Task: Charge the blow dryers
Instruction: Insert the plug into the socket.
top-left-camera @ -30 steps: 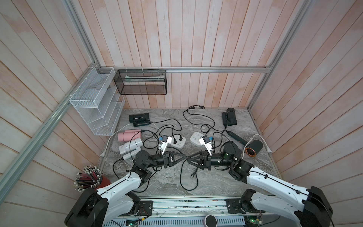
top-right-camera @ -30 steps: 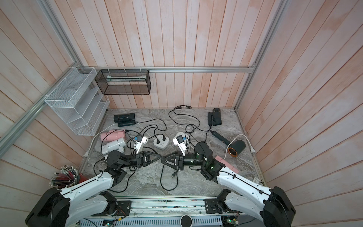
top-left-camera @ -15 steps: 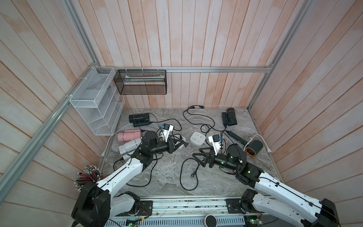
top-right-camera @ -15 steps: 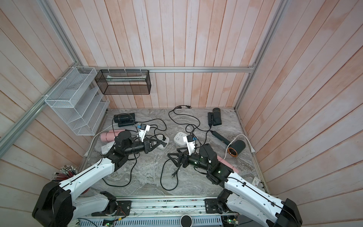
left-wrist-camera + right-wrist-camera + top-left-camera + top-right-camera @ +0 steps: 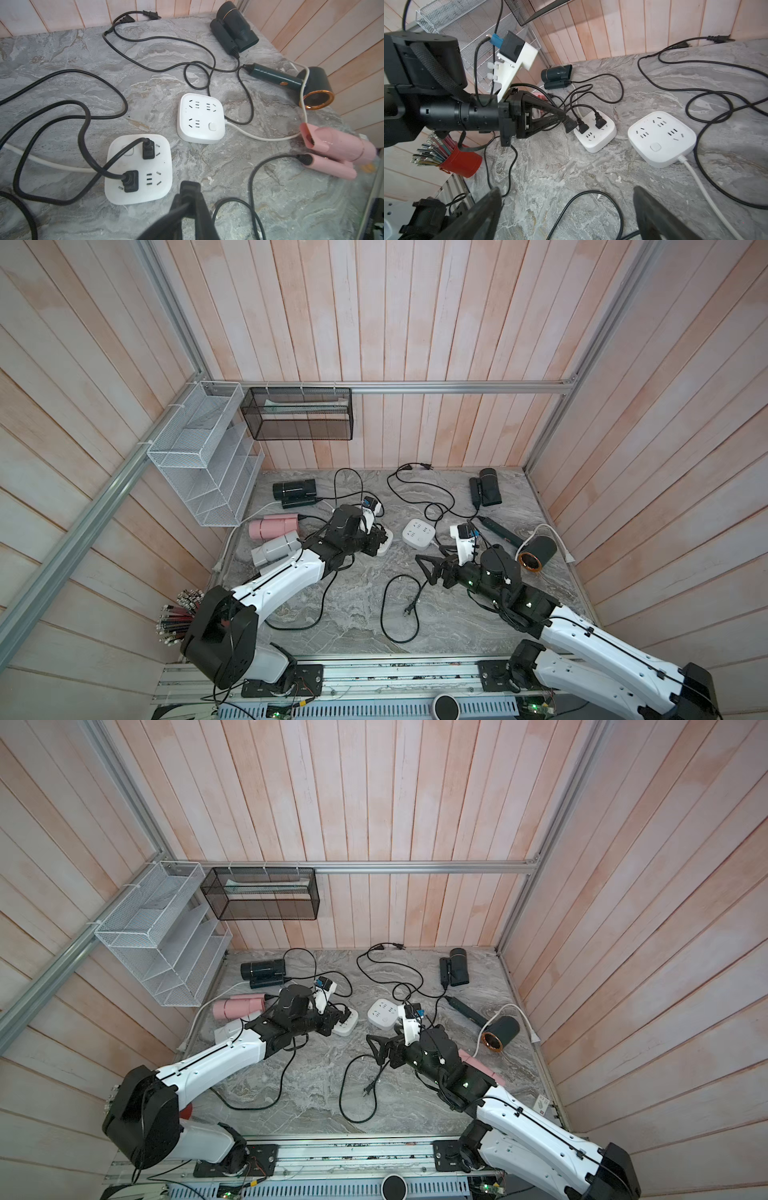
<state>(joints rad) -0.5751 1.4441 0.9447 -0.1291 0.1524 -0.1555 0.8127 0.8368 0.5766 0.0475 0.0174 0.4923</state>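
My left gripper point(image 5: 190, 197) is shut on a black plug point(image 5: 189, 187), held just off the edge of the left power strip point(image 5: 138, 168), which has two plugs in it. In the right wrist view that plug point(image 5: 571, 125) nearly touches this strip point(image 5: 596, 135). My right gripper point(image 5: 566, 199) hangs open over a loose cord loop point(image 5: 591, 193), holding nothing. Blow dryers lie around: black point(image 5: 293, 491), pink point(image 5: 272, 526) and grey point(image 5: 274, 553) on the left, two black ones point(image 5: 486, 487) point(image 5: 536, 553) on the right. Another pink one point(image 5: 336, 145) lies by my right arm.
The second power strip point(image 5: 419, 533) has bare sockets. A loose plug point(image 5: 409, 610) lies at the front middle among tangled black cords. A red cup of pencils point(image 5: 460, 160) stands at the front left. A white wire rack point(image 5: 203, 460) and black mesh basket point(image 5: 297, 414) hang at the back left.
The two grippers met at the front middle a second ago. My right gripper opened wide and drew back right. My left gripper carried the plug back to the left power strip.
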